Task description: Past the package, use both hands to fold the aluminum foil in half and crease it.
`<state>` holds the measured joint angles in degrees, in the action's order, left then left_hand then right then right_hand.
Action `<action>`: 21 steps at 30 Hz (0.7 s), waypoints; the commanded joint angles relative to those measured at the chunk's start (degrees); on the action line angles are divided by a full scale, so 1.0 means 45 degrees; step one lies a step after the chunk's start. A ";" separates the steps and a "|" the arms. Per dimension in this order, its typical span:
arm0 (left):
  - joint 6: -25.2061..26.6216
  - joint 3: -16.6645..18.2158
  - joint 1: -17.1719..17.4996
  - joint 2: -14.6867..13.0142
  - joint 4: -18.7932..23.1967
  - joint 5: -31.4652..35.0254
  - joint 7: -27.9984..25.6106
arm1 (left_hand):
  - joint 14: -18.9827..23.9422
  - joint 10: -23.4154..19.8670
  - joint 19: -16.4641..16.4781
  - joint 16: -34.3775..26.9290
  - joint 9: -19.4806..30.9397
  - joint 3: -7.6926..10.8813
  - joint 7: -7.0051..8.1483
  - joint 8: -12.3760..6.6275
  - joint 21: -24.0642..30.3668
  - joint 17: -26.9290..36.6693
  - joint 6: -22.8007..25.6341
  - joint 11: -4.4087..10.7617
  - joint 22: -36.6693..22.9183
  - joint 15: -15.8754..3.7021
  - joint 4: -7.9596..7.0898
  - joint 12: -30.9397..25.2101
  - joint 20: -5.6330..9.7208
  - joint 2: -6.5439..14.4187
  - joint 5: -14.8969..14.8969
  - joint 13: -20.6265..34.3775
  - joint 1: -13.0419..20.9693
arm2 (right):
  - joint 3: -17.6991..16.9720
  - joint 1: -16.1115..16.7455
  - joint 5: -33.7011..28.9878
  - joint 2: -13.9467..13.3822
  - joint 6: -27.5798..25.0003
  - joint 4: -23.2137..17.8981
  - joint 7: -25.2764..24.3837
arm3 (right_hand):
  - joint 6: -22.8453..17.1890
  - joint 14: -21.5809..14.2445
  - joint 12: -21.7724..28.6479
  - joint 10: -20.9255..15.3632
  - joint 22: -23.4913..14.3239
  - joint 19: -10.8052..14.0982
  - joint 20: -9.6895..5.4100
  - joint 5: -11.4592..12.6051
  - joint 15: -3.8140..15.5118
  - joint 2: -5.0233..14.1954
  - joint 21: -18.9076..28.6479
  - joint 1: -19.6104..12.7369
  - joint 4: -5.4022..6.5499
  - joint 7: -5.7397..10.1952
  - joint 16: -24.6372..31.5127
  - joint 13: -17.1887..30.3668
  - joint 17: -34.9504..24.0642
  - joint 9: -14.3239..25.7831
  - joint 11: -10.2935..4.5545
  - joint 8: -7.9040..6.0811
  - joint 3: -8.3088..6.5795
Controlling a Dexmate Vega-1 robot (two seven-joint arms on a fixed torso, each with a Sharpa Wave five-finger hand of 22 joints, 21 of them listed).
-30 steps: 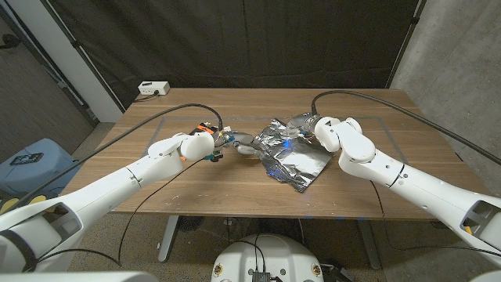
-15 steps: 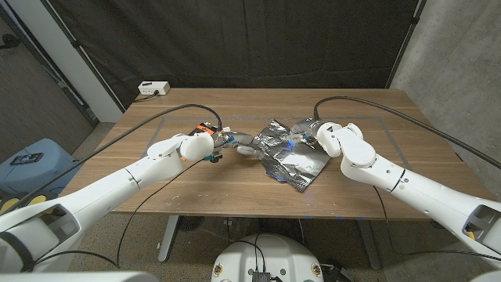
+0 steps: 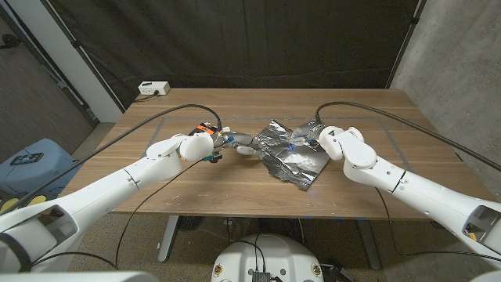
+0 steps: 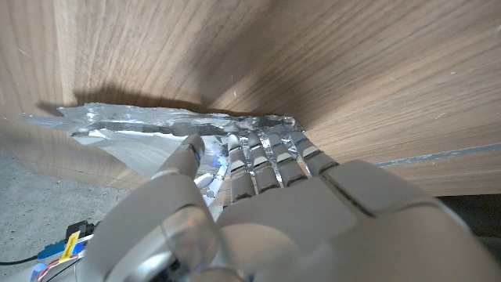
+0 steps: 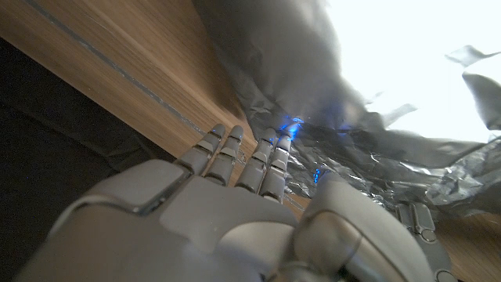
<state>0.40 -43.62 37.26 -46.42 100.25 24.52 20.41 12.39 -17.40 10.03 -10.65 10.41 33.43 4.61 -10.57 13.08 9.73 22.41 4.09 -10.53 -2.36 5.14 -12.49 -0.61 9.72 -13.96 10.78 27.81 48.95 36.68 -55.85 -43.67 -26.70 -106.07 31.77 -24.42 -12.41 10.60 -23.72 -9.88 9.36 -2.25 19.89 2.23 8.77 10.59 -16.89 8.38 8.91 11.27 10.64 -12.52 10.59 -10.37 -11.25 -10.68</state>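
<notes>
your right hand (image 3: 317, 138) has slid nearer over the aluminum foil (image 3: 291, 159); the left hand's fingers are at its left edge, the right hand's rest on top; next, press the crease.

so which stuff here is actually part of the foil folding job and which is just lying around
Part of the job:
- aluminum foil, crumpled on the wooden table
- left hand, fingers at the foil's left edge
- right hand, fingers on the foil's far right side

Just lying about:
- white box at the table's far left corner
- blue bin on the floor
</notes>
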 commanded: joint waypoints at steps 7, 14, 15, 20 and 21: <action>-0.0056 -0.0021 -0.0030 0.0020 0.0018 -0.0018 0.0011 | 0.0124 -0.0149 0.0158 0.0054 -0.0015 0.0121 -0.0032 0.0009 -0.0082 0.0025 0.0069 0.0003 -0.0026 0.0050 -0.0026 0.0024 0.0006 -0.0019 0.0050 0.0076 -0.0112 | -0.0180 0.0204 0.0448 -0.0360 0.0107 -0.0357 -0.0273 | -0.0062 0.0000 0.0075 -0.0065 -0.0037 0.0019 -0.0256 -0.0041 0.0316 0.0014 0.0072 0.0141 0.0029 0.0085 0.0093 0.0043 -0.0006 0.0016 -0.0072 -0.0045 -0.0049; 0.0126 -0.0043 0.0002 0.0031 0.0166 0.0073 0.0041 | 0.0134 -0.0150 0.0163 0.0054 -0.0015 0.0143 -0.0034 0.0001 -0.0084 0.0025 0.0093 -0.0007 -0.0026 0.0060 -0.0021 0.0031 -0.0001 -0.0022 0.0059 0.0078 -0.0131 | -0.0538 0.0498 0.0469 -0.0797 0.0046 -0.1319 -0.0136 | -0.0074 -0.0001 0.0069 -0.0061 -0.0035 0.0048 -0.0260 -0.0042 0.0315 0.0014 0.0091 0.0153 0.0023 0.0096 0.0101 0.0043 0.0001 0.0017 -0.0090 -0.0050 -0.0058; 0.0099 -0.0049 -0.0006 0.0027 0.0162 0.0058 0.0065 | 0.0136 -0.0162 0.0165 0.0054 -0.0015 0.0145 -0.0029 0.0000 -0.0084 0.0025 0.0094 -0.0016 -0.0026 0.0058 -0.0021 0.0027 0.0000 -0.0023 0.0059 0.0078 -0.0133 | -0.0612 0.0558 0.0493 -0.0871 0.0056 -0.1462 -0.0135 | -0.0077 -0.0002 0.0073 -0.0071 -0.0035 0.0055 -0.0262 -0.0042 0.0314 0.0011 0.0096 0.0156 0.0019 0.0102 0.0104 0.0043 0.0004 0.0017 -0.0033 -0.0050 -0.0061; 0.0151 -0.0058 0.0015 0.0027 0.0219 0.0116 0.0049 | 0.0153 -0.0164 0.0169 0.0051 -0.0015 0.0166 -0.0046 -0.0002 -0.0087 0.0027 0.0106 -0.0032 -0.0027 0.0047 -0.0023 0.0033 -0.0001 -0.0023 0.0070 0.0079 -0.0158 | -0.1009 0.0876 0.0577 -0.1178 -0.0050 -0.2156 -0.0043 | -0.0076 -0.0005 0.0069 -0.0071 -0.0033 0.0070 -0.0248 -0.0043 0.0310 0.0004 0.0109 0.0165 0.0008 0.0098 0.0112 0.0043 0.0013 0.0018 -0.0051 -0.0050 -0.0070; 0.0136 -0.0067 0.0010 0.0027 0.0219 0.0138 0.0042 | 0.0151 -0.0163 0.0166 0.0053 -0.0015 0.0169 -0.0056 0.0000 -0.0089 0.0027 0.0101 -0.0032 -0.0027 0.0049 -0.0021 0.0035 -0.0003 -0.0026 0.0072 0.0079 -0.0162 | -0.1082 0.0926 0.0588 -0.1222 -0.0086 -0.2273 -0.0008 | -0.0080 -0.0005 0.0070 -0.0075 -0.0032 0.0066 -0.0242 -0.0043 0.0312 0.0003 0.0108 0.0165 0.0006 0.0092 0.0113 0.0043 0.0015 0.0018 -0.0046 -0.0051 -0.0071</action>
<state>0.63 -43.62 37.26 -46.34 100.73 24.62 20.51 12.70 -17.71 10.24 -10.65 10.41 33.84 4.40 -10.57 12.66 9.72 22.62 3.78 -10.53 -2.04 5.06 -12.51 -0.83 9.59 -13.96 11.08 27.48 47.04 38.59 -53.89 -46.58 -26.17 -110.57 31.13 -24.94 -12.41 10.56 -23.71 -9.88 9.37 -2.25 19.67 2.24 8.54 10.82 -16.67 8.38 9.39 11.27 10.66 -12.53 10.65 -10.36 -11.65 -10.68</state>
